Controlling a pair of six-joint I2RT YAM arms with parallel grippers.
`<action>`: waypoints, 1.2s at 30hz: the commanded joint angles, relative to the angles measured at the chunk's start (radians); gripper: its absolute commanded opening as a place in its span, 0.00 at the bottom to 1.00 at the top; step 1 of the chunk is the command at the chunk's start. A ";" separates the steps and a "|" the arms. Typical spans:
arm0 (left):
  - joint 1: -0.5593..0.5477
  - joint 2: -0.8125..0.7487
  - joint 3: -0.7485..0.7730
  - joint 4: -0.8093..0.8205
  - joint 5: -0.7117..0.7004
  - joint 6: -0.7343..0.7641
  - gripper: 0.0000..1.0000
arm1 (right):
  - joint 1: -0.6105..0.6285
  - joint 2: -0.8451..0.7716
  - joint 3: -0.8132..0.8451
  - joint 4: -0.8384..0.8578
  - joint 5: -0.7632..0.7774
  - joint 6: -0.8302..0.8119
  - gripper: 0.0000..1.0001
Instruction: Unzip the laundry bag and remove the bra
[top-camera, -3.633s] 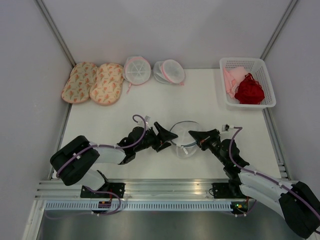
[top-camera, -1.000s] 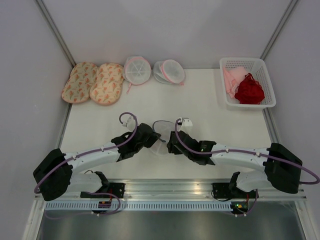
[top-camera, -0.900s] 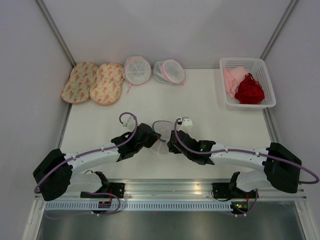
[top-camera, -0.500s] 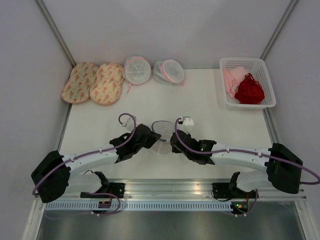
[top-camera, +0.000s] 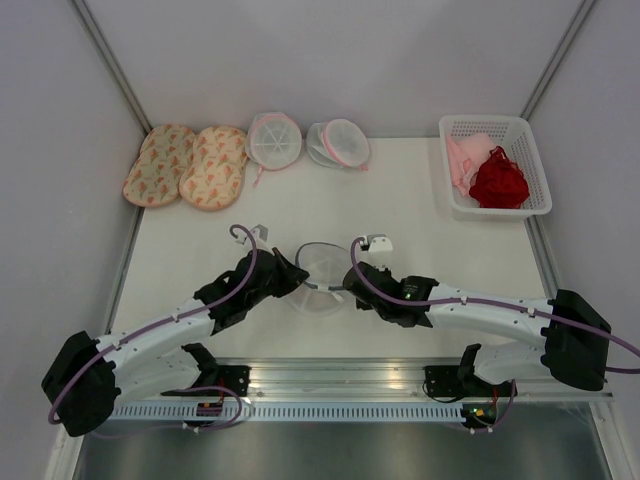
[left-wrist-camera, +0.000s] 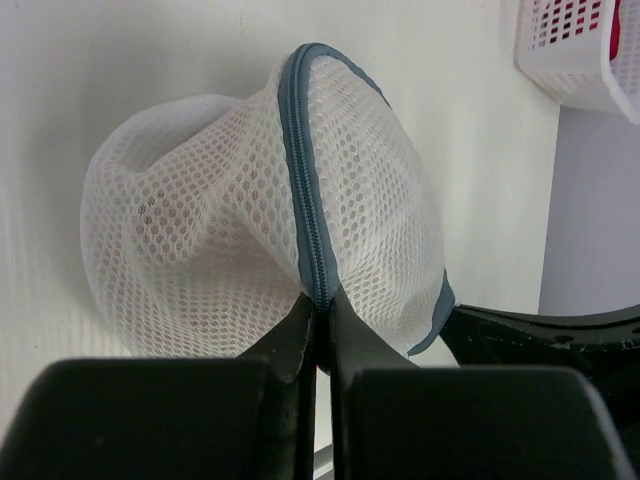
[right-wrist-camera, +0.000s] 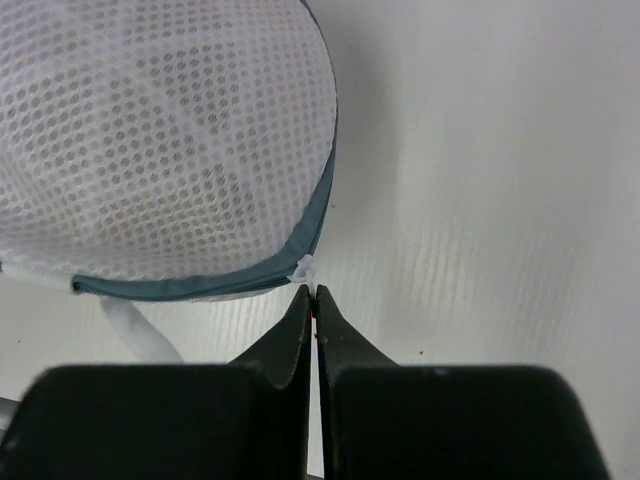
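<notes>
While zipper (left-wrist-camera: 305, 180) looks closed along all visible rim, task sits at opening step; left gripper (left-wrist-camera: 320, 308) pressed together on dark rim of laundry bag (top-camera: 322, 268), mid-table (top-camera: 420, 210) between arms; right gripper (right-wrist-camera: 313, 300) clamped tight at white pull tab (right-wrist-camera: 304, 268), catch on tab uncertain; bra not discernible through mesh; left to do: unzip, extract bra; basket (top-camera: 494, 120) far right corner.

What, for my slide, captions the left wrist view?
Left claw shut on the grey zipper rim of the white mesh laundry bag.
</notes>
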 joint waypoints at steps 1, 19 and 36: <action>0.066 -0.014 -0.009 -0.035 0.113 0.263 0.02 | -0.009 -0.009 0.031 -0.124 0.102 -0.039 0.00; 0.378 0.429 0.314 0.375 0.687 0.420 0.76 | -0.052 -0.107 -0.039 0.045 -0.083 -0.132 0.00; 0.259 -0.079 0.046 -0.026 0.553 0.027 0.99 | -0.055 -0.038 -0.061 0.391 -0.341 -0.182 0.00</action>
